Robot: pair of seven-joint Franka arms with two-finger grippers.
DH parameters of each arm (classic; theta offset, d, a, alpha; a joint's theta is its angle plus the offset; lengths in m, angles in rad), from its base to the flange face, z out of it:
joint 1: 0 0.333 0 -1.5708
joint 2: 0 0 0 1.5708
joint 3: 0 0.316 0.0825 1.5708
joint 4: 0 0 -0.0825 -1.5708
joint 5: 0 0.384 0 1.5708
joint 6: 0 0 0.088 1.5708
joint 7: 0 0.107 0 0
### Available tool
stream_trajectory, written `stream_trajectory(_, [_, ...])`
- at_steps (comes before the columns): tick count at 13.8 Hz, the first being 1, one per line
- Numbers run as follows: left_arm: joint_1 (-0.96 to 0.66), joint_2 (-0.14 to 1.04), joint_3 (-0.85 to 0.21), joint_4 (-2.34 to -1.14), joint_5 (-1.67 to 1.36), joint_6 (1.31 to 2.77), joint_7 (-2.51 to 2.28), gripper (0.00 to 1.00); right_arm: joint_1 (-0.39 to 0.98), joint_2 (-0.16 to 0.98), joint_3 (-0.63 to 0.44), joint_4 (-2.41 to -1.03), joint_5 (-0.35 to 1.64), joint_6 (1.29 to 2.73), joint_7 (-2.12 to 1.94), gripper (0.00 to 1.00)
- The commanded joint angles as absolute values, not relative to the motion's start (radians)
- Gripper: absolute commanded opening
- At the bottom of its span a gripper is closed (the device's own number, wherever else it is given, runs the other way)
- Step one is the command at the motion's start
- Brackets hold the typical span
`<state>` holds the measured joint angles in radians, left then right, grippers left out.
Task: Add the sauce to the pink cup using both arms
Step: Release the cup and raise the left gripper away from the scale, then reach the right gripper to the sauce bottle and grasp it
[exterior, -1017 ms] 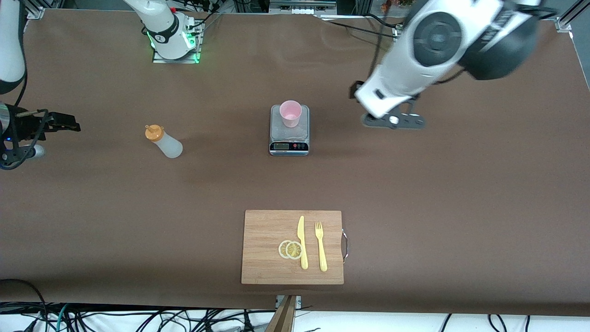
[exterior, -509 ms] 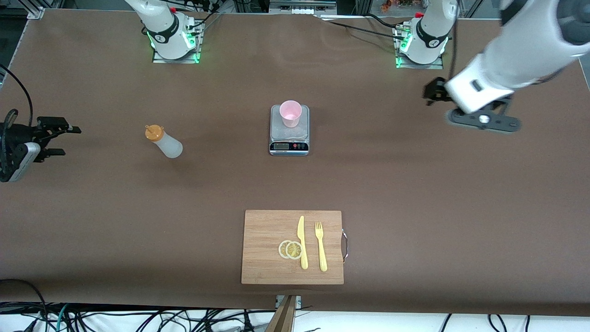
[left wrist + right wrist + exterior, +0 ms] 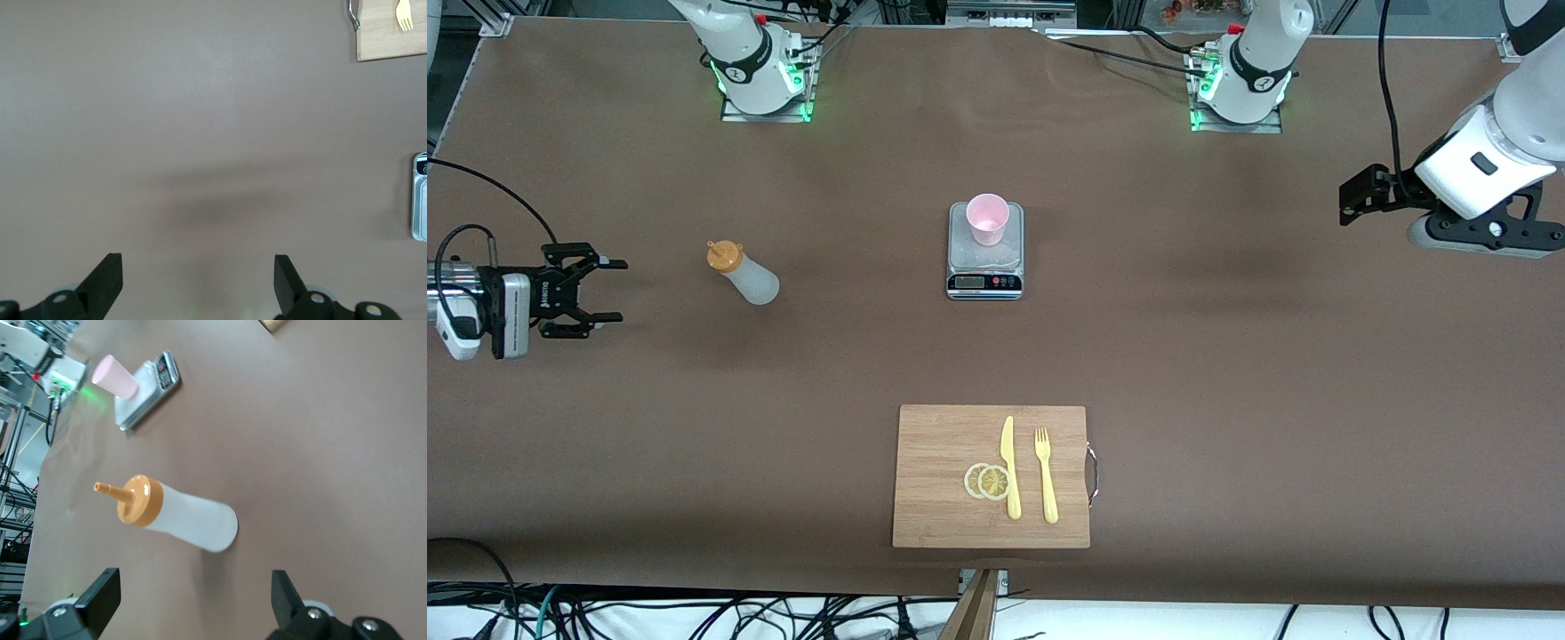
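The sauce bottle point(image 3: 745, 274), whitish with an orange nozzle cap, stands on the brown table toward the right arm's end. It also shows in the right wrist view point(image 3: 190, 520). The pink cup point(image 3: 987, 218) stands on a small scale point(image 3: 984, 258) mid-table, and shows in the right wrist view point(image 3: 115, 377). My right gripper point(image 3: 612, 290) is open and empty, well above the table beside the bottle on the side toward the right arm's end of the table, apart from it; its fingers frame the bottle in its wrist view point(image 3: 193, 580). My left gripper point(image 3: 1352, 197) is open and empty above bare table at the left arm's end point(image 3: 198, 263).
A wooden cutting board point(image 3: 943, 444) lies near the front edge, with a yellow knife point(image 3: 1009, 467), a yellow fork point(image 3: 1046, 476) and lemon slices point(image 3: 987, 481) on it. The left wrist view shows the scale's edge point(image 3: 419, 197) and the board's corner point(image 3: 387, 40).
My right gripper has come down and turned toward the bottle. My left arm has swung away from beside the cup out to the left arm's end of the table.
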<state>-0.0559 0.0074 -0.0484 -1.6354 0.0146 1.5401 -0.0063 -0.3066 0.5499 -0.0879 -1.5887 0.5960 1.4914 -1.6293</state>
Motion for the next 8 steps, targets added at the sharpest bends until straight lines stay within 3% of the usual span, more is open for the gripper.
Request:
stream_trajectory(1, [-0.058, -0.040, -0.044, -1.687, 0.009, 1.560, 0.003, 1.00, -0.343, 0.534, -0.080, -1.644, 0.688, 1.480, -1.788, 1.00])
stream_trajectory(5, [-0.057, -0.028, -0.044, -1.672, 0.008, 1.525, 0.008, 1.00, -0.371, 0.554, -0.080, -1.729, 0.727, 1.471, -1.960, 1.00])
stream_trajectory(8, [-0.057, -0.025, -0.048, -1.667, 0.009, 1.525, 0.005, 1.00, -0.383, 0.629, -0.078, -1.743, 0.776, 1.445, -2.089, 1.00])
